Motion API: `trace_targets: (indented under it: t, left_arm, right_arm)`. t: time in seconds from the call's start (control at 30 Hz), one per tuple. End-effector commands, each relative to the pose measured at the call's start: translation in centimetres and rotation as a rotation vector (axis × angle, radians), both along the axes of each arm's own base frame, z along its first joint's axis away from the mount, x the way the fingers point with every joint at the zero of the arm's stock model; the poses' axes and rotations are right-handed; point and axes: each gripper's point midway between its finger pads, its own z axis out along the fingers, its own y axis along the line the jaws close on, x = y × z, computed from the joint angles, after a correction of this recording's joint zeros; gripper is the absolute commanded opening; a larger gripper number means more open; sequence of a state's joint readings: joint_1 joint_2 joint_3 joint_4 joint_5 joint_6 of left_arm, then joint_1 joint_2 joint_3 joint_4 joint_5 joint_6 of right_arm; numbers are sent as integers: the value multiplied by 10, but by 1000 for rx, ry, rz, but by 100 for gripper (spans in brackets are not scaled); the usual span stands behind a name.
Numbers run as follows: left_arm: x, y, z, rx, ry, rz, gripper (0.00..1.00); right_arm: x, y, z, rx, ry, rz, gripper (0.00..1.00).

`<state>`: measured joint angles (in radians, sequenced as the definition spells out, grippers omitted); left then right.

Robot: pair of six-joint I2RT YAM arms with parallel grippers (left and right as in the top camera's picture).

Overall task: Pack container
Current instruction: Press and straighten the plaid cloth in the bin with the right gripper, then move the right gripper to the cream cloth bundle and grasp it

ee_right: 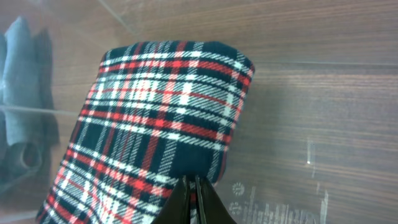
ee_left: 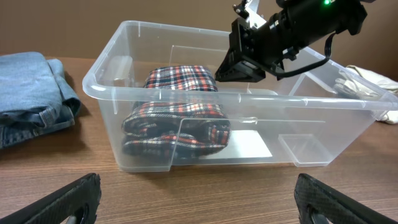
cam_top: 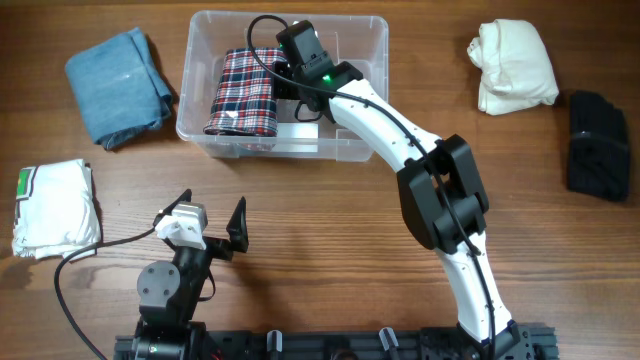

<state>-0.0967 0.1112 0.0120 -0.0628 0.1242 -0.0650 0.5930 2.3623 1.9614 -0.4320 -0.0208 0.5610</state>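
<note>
The clear plastic container (cam_top: 285, 18) stands at the back middle of the table, and its near wall fills the left wrist view (ee_left: 99, 87). A folded red, white and black plaid cloth (cam_top: 243, 92) lies in its left half; it also shows in the left wrist view (ee_left: 177, 124) and the right wrist view (ee_right: 155, 106). My right gripper (cam_top: 288, 82) reaches down into the container, with its fingers (ee_right: 193, 193) pressed together at the right edge of the plaid cloth. My left gripper (cam_top: 210, 225) (ee_left: 199, 208) is open and empty, low in front of the container.
Folded blue jeans (cam_top: 118, 82) lie left of the container. A white cloth with green print (cam_top: 55, 205) lies at the left edge. A cream cloth (cam_top: 513, 65) and a black cloth (cam_top: 597, 140) lie at the right.
</note>
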Motion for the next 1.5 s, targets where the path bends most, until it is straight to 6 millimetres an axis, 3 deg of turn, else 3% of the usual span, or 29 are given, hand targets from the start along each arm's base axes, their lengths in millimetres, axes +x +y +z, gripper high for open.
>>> trace_targets:
  t: [0.0, 0.17, 0.33, 0.57, 0.7, 0.8, 0.83, 0.97, 1.0, 1.03, 1.07, 1.1, 1.13, 1.2, 1.27, 1.33, 1.47]
  left_arm:
    - [0, -1, -3, -1, 5, -2, 100]
    - [0, -1, -3, -1, 5, -2, 100]
    - [0, -1, -3, -1, 5, -2, 100]
    - [0, -1, -3, -1, 5, -2, 100]
    - [0, -1, -3, -1, 5, -2, 100]
    - [0, -1, -3, -1, 5, -2, 100]
    - [0, -1, -3, -1, 5, -2, 100]
    - [0, -1, -3, -1, 5, -2, 100]
    - [0, -1, -3, -1, 5, -2, 100]
    - [0, -1, -3, -1, 5, -2, 100]
    - [0, -1, -3, -1, 5, -2, 100]
    - [0, -1, -3, -1, 5, -2, 100]
    - [0, -1, -3, -1, 5, -2, 100]
    - [0, -1, -3, -1, 5, -2, 100]
    - [0, -1, -3, -1, 5, -2, 100]
    - [0, -1, -3, -1, 5, -2, 100]
    - [0, -1, -3, -1, 5, -2, 100]
  right_arm:
    - [3, -2, -36, -34, 29, -31, 4]
    - [5, 2, -43, -23, 29, -23, 4]
    - [-1, 31, -29, 65, -7, 142, 4]
    - [0, 23, -32, 47, 11, 92, 4]
    - [6, 4, -3, -11, -34, 26, 5]
    - [5, -14, 40, -79, -104, 1, 25]
    - [1, -23, 65, -96, -129, -15, 32]
    - [-11, -58, 142, -115, -207, -78, 39]
    - [-15, -70, 163, -118, -232, -93, 48]
    - [-18, -84, 182, -121, -249, -120, 65]
    - [-23, -104, 201, -130, -264, -156, 76]
    - [-29, -130, 223, -142, -281, -205, 93]
    - [-32, -144, 232, -151, -289, -232, 94]
    - [-41, -198, 258, -197, -305, -342, 98]
    - [-47, -240, 266, -290, -302, -380, 100]
    - [-49, -286, 258, -466, -266, -353, 99]
    - [-52, -318, 249, -648, -229, -232, 100]
